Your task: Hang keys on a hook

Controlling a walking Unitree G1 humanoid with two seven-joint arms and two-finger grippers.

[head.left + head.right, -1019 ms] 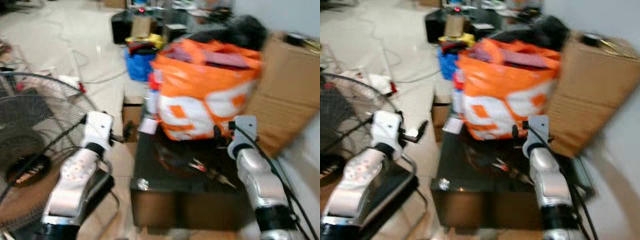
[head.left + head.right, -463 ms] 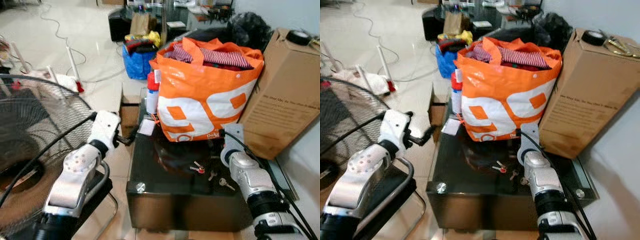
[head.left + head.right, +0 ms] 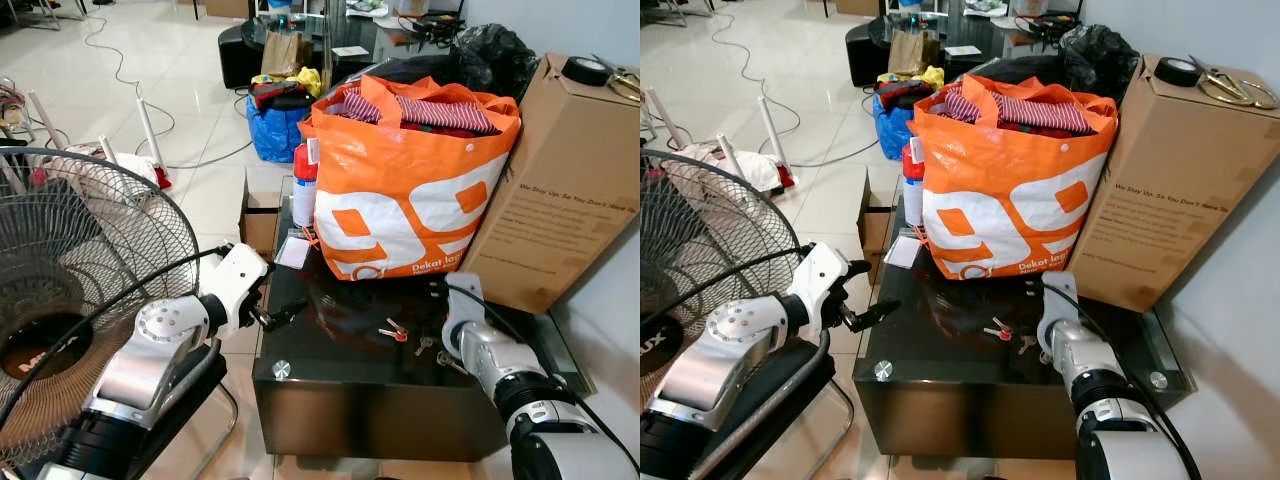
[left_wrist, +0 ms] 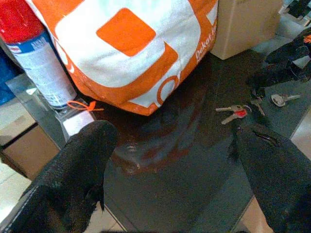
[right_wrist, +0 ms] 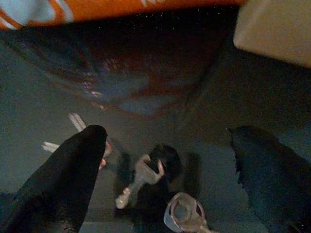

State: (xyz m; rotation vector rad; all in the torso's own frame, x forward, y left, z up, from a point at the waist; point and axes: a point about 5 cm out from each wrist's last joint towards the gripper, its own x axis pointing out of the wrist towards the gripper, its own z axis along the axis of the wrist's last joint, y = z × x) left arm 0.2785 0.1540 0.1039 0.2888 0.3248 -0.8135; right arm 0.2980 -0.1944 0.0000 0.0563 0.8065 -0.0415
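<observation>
Several loose keys lie on the dark glass table [image 3: 330, 372]: a red-capped pair [image 3: 393, 332] and silver ones [image 3: 424, 346] beside it. My right gripper [image 5: 165, 135] hovers just above them, open, with a metal-headed key [image 5: 154, 166] and a round-headed silver key [image 5: 182, 213] lying between its fingers. Its black fingers [image 4: 277, 70] also show in the left wrist view, over the silver keys [image 4: 282, 99]. My left gripper [image 3: 280, 312] is open and empty at the table's left edge, pointing across the glass toward the red-capped keys [image 4: 233, 111].
An orange shopping bag [image 3: 410, 190] full of clothes stands on the back of the table. A cardboard box [image 3: 560, 200] is to its right, a red spray can [image 3: 304, 185] and a white tag [image 3: 293, 253] to its left. A standing fan [image 3: 70, 280] is at my left.
The camera has steadied and the blur is gone. My left gripper has moved right and down to the table's edge. My right gripper has dropped closer over the keys.
</observation>
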